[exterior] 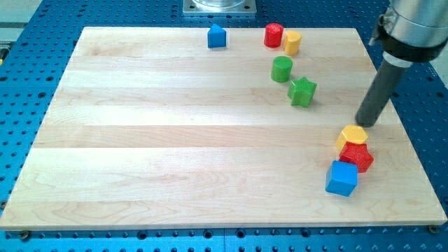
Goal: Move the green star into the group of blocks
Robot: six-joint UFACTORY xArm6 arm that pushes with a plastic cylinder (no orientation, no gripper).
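Surface (175,147): pale wooden board of glued planks with visible grain, lying on a blue perforated base plate (21,77).
Green star (302,92): ribbed, matte green block with a star outline, in the upper right part of the board, just below and to the view's right of the green cylinder; a narrow gap may separate them, hard to tell.
Green cylinder (282,68): short round green block, upright.
Red cylinder (274,35): round red block near the view's top edge, touching or almost touching the yellow block beside it.
Yellow block (292,43): rounded yellow piece, exact shape unclear, just right of the red cylinder.
Blue block (217,36): blue piece with a peaked top, alone near the top edge, left of the red cylinder.
Lower right cluster: yellow hexagon (352,135), red star (357,155) and blue cube (342,178), packed together in a line running down the view.
My tip (364,124): end of a straight dark rod, on the board just above the yellow hexagon, close to it, well right of the green star.
Fingers: the arm carries none, only the rod, so nothing is grasped.
In the way: bare wood lies between the green star and the lower right cluster.
Mount (220,6): grey metal piece at the view's top.
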